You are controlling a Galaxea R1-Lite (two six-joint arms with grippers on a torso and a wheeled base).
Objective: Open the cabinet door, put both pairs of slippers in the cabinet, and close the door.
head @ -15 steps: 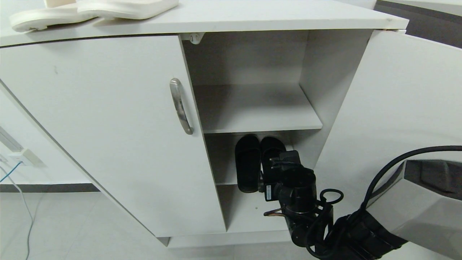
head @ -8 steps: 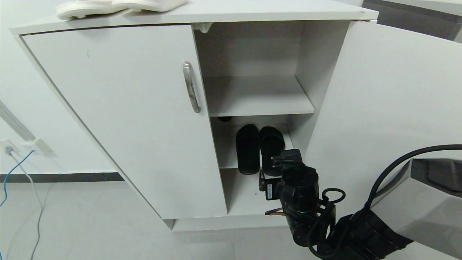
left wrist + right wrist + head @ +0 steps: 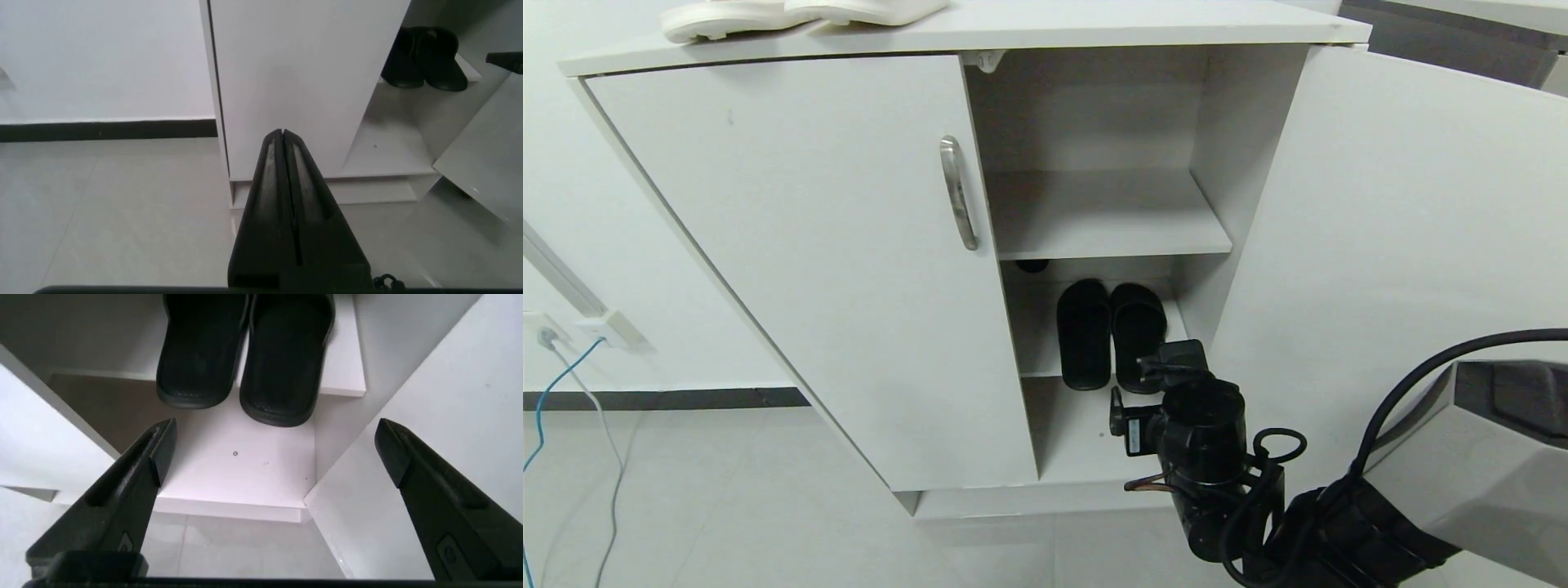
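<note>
**A:** Where are your slippers at right now?

**B:** You've got the black pair inside the cabinet, lying flat on the lower shelf. They're side by side and touching, with the near ends poking a bit over the shelf's front edge.

**A:** And the white ones?

**B:** Your white pair sits up on the cabinet top, over toward the left end.

**A:** Doors?

**B:** Your right door is swung wide open. The left door, with its metal handle, is closed.
</note>
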